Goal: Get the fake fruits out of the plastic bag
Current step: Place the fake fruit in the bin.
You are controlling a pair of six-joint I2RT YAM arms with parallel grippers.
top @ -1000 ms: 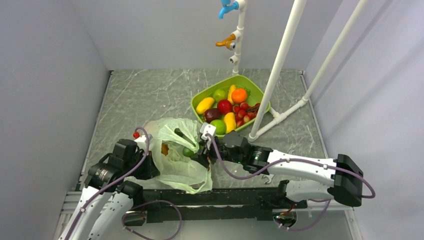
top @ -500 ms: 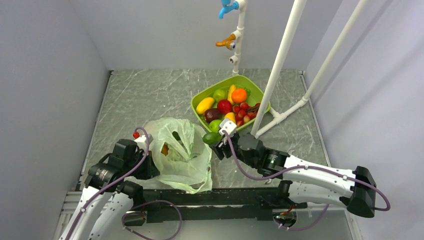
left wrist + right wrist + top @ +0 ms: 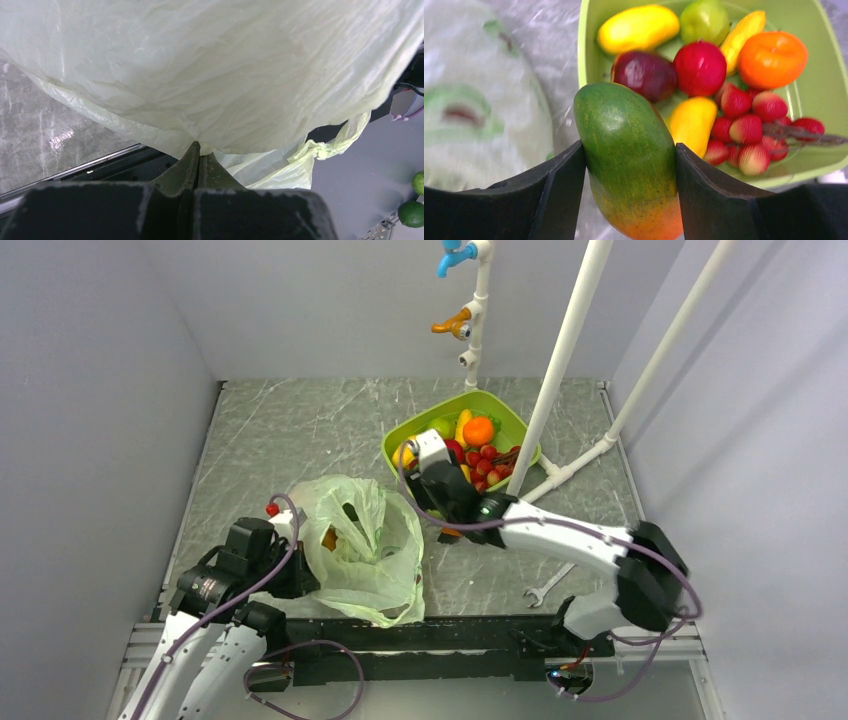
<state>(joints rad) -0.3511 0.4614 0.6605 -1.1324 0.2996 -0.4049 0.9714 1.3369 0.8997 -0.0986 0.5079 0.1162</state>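
The pale-green plastic bag (image 3: 362,550) lies open at the near left of the table; an orange-brown piece (image 3: 329,537) shows inside. My left gripper (image 3: 199,150) is shut on a fold of the bag (image 3: 215,75) at its near-left edge. My right gripper (image 3: 629,165) is shut on a green-orange fake fruit (image 3: 631,155) and holds it above the near-left rim of the green tray (image 3: 586,60). In the top view the right gripper (image 3: 440,502) hides that fruit except an orange tip (image 3: 450,532).
The green tray (image 3: 502,410) holds yellow, red, orange, dark and green fruits and small red berries. Two white pipes (image 3: 560,360) slant up right of the tray. A wrench (image 3: 547,587) lies on the near right table. Taps stand at the back (image 3: 462,325).
My right gripper has carried the green-orange fruit out of the bag and away toward the green tray. The bag has settled a little. My left arm has not moved.
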